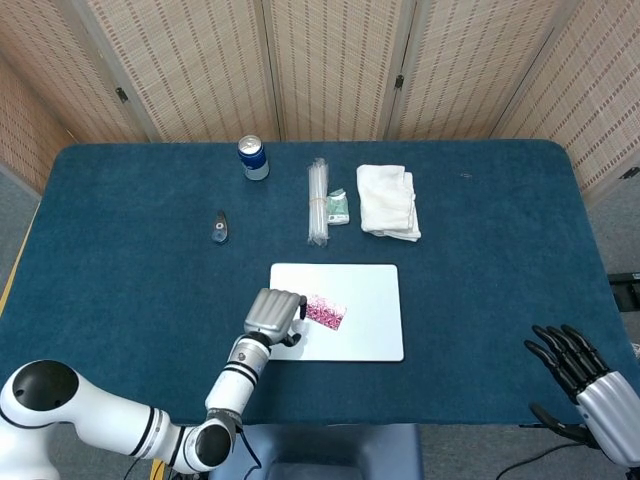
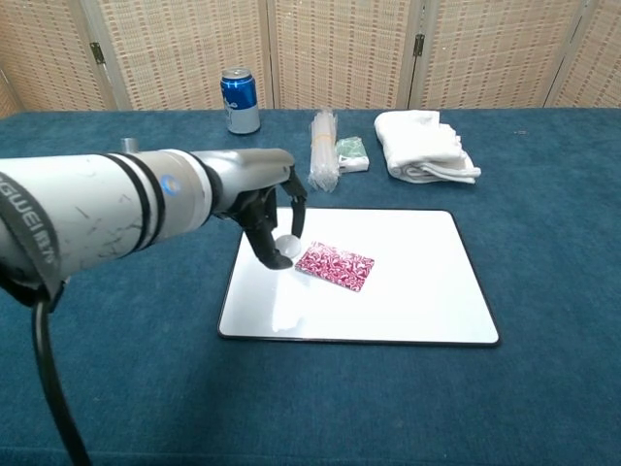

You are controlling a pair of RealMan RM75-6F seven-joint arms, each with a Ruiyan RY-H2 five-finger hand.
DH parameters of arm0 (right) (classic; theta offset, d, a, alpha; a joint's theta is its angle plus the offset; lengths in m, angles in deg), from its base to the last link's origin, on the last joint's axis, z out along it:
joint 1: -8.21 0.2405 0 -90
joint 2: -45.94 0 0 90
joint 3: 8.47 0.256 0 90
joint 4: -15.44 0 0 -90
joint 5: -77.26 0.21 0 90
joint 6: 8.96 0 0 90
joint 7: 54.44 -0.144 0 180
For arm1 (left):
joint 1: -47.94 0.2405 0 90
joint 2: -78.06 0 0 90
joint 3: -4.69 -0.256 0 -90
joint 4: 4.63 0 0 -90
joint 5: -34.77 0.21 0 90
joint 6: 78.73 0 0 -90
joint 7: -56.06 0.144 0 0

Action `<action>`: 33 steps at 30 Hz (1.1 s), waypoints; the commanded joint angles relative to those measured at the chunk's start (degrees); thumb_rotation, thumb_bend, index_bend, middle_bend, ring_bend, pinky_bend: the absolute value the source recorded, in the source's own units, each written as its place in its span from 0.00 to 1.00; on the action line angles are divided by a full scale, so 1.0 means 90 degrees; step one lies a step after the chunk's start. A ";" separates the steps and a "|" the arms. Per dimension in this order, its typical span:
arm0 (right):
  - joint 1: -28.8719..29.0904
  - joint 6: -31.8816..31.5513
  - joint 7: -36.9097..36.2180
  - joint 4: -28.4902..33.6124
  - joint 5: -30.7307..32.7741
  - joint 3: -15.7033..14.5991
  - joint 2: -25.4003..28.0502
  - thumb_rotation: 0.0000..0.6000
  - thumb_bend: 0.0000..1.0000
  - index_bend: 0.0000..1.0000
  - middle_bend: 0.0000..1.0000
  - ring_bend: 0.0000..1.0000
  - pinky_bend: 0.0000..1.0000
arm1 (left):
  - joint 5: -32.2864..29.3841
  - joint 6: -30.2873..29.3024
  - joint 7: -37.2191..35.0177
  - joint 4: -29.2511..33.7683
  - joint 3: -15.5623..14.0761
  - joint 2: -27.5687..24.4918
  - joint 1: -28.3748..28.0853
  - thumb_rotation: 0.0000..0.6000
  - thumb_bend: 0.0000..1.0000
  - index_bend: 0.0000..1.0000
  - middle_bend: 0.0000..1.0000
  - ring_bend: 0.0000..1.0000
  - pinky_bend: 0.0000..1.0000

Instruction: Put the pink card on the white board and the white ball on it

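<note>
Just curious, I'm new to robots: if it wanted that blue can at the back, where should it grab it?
Around the can's round side wall, coming in level from the front. It stands upright with open table before it; the straws lie off to its right.

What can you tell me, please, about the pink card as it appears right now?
The pink card is a small flat rectangle with a mottled pink-and-white pattern. It lies flat and slightly skewed on the white board, left of the board's centre. The left robot hand, holding the white ball, hovers by its left end; it is not touching the card.
</note>
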 commanded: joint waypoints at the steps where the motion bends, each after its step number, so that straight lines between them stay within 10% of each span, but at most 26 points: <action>1: -0.0037 -0.0080 -0.0047 -0.0054 -0.0029 -0.0013 -0.0007 1.00 0.17 0.00 0.00 0.00 0.00 | -0.0078 -0.0033 0.0139 -0.0092 0.0184 0.0184 -0.0117 1.00 0.33 0.53 1.00 1.00 1.00; 33: 0.0020 0.0234 -0.0186 0.0010 0.0345 0.0065 0.0062 1.00 0.17 0.00 0.00 0.00 0.00 | -0.0151 0.2233 -0.0292 -0.2775 0.0711 0.1203 -0.0644 1.00 0.33 0.50 1.00 1.00 1.00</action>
